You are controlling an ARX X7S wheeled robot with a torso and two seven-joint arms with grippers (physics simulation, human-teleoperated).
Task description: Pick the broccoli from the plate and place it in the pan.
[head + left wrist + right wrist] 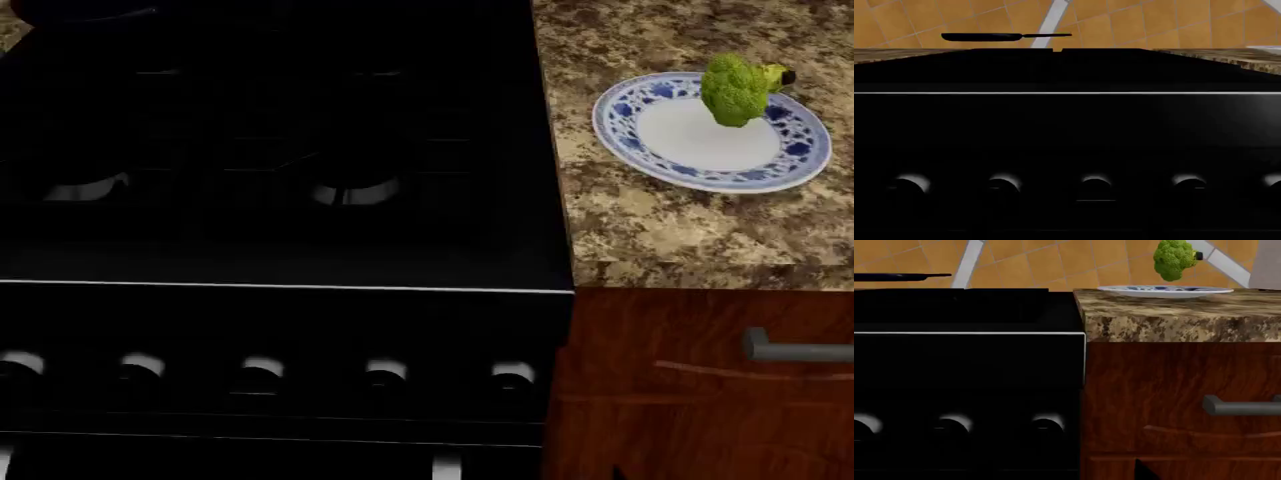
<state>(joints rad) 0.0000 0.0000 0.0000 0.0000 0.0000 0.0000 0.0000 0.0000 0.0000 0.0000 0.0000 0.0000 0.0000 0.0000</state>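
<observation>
A claw tip shows in the right wrist view. One broccoli (741,88) stands at one plate's (627,128) far edge; one pan (984,37) on the stove (267,200).

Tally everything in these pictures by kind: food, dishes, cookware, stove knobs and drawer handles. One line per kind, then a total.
Broccoli: 1
Plate: 1
Pan: 1
Stove knobs: 5 in the head view
Drawer handle: 1
Total: 9
</observation>
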